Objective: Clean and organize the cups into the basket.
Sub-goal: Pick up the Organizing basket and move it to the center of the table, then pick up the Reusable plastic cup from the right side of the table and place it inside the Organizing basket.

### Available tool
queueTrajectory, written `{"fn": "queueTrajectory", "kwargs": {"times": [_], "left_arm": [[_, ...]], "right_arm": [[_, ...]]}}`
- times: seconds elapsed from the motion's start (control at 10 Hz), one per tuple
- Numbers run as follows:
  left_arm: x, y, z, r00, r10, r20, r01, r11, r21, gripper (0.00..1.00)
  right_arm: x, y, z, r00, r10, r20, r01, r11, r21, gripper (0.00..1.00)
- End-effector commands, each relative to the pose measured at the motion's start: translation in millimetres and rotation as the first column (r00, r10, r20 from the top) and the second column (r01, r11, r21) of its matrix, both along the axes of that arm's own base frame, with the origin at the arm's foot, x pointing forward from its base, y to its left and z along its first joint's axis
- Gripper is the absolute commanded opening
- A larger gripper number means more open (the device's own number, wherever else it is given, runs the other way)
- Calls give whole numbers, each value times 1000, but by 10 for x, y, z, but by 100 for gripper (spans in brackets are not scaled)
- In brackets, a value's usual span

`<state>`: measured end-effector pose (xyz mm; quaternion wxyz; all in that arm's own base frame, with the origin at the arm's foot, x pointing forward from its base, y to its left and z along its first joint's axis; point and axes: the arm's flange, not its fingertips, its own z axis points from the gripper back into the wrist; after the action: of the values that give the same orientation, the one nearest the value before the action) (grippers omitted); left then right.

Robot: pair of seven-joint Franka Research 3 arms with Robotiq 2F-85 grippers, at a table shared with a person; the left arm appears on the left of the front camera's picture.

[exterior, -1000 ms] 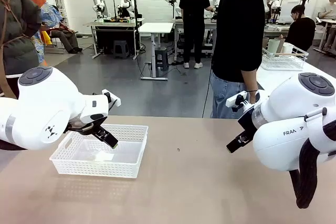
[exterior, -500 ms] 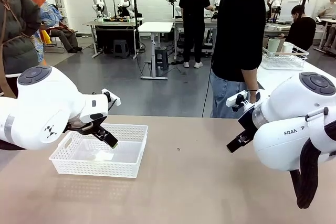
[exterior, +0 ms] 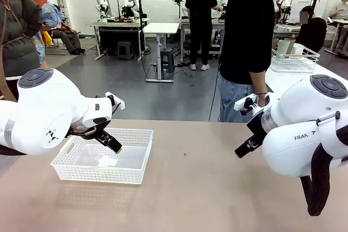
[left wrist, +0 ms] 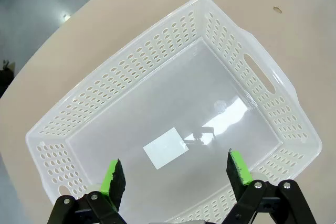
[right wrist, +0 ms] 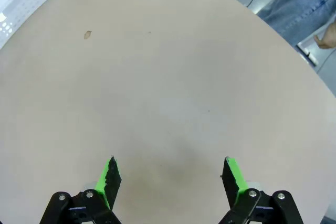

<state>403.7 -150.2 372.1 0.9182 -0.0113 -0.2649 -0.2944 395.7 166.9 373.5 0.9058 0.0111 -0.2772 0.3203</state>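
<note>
At the lower left of the front view we find the basket (exterior: 98, 174), lying flat on the table (exterior: 196, 202), with a white patch (left wrist: 166, 148) on its clear floor. Our left gripper (left wrist: 175, 169) hangs just above the basket's interior with its jaws spread wide and nothing between them. In the wrist picture its green pads (left wrist: 112, 176) sit at the bottom edge, one on either side of the patch. Right of the basket, near the frame's centre, a small brown speck (exterior: 185, 156) marks the bare tabletop. Our right gripper (right wrist: 170, 170) hovers over the table at centre right, well apart from the basket, its jaws likewise spread and holding nothing. Behind it, at the table's far edge, a person (exterior: 247, 36) in a black top and jeans stands. At the upper right, the cups (exterior: 283, 48) stand upright in a wire rack (exterior: 296, 64) on another table. One looks pale green.
</note>
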Motion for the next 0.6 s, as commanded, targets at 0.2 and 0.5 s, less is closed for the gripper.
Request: {"fn": "queueTrajectory", "kwargs": {"times": [0.2,0.5], "left_arm": [[0,1,0,1000,0,0,0,1000,0,100],[0,0,0,1000,0,0,0,1000,0,100]], "right_arm": [[0,0,0,1000,0,0,0,1000,0,100],[0,0,0,1000,0,0,0,1000,0,100]]}}
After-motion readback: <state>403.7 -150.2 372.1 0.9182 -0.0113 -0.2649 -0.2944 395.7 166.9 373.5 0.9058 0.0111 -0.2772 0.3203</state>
